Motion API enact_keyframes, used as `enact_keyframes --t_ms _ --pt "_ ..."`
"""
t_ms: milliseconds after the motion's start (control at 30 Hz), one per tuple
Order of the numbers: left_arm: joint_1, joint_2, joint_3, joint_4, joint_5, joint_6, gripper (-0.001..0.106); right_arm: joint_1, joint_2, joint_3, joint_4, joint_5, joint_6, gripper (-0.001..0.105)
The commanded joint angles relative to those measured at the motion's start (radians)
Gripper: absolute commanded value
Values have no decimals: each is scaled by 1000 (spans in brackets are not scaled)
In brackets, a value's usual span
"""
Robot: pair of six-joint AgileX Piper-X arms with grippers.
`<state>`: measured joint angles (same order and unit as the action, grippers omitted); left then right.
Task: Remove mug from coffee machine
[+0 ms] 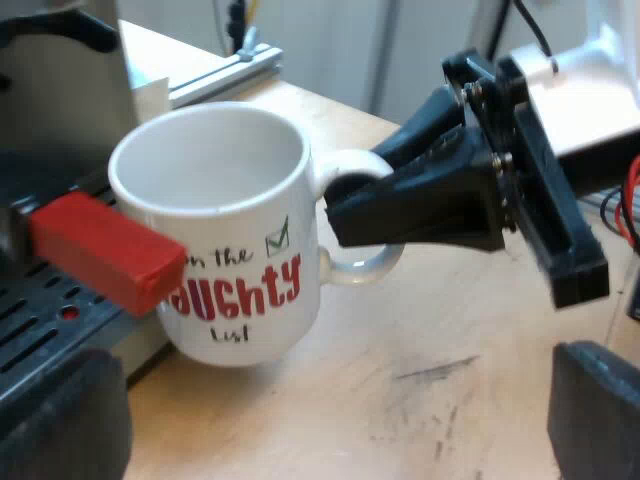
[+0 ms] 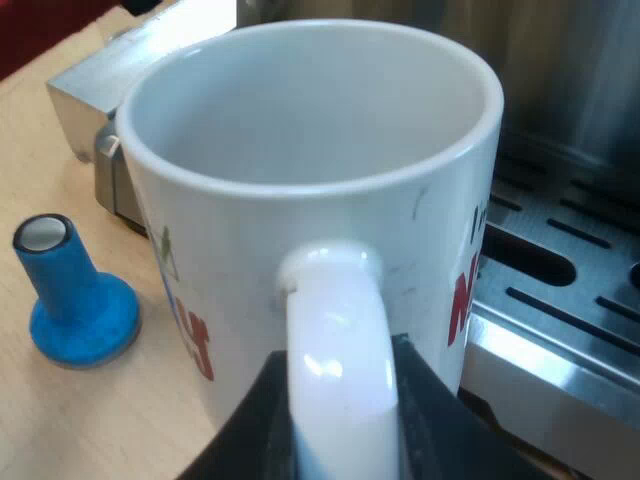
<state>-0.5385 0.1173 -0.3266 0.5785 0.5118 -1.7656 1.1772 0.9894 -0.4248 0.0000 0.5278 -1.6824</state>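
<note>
The right tool (image 2: 340,425) grips the mug (image 1: 215,190) by its handle, at the tray's (image 2: 565,310) edge, near the red handle end (image 1: 100,250). The left tool (image 1: 330,410) gapes open. A tamper (image 2: 75,300) stands on the tabletop (image 1: 420,340).

A workshop bench — scuffed wooden top (image 1: 420,330), aluminium rail (image 1: 225,72), espresso machine (image 1: 30,320) alongside.
</note>
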Motion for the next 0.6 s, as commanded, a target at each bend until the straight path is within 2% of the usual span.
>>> enact_keyframes --t_ms 33,233,600 --pt "-17 1 -22 22 8 -10 86 18 -80 -13 36 48 35 0" --pt "-21 1 -28 23 15 -10 86 55 -218 -13 172 51 101 0" --pt "-21 1 -28 23 15 -10 86 122 -403 -13 358 103 154 0"
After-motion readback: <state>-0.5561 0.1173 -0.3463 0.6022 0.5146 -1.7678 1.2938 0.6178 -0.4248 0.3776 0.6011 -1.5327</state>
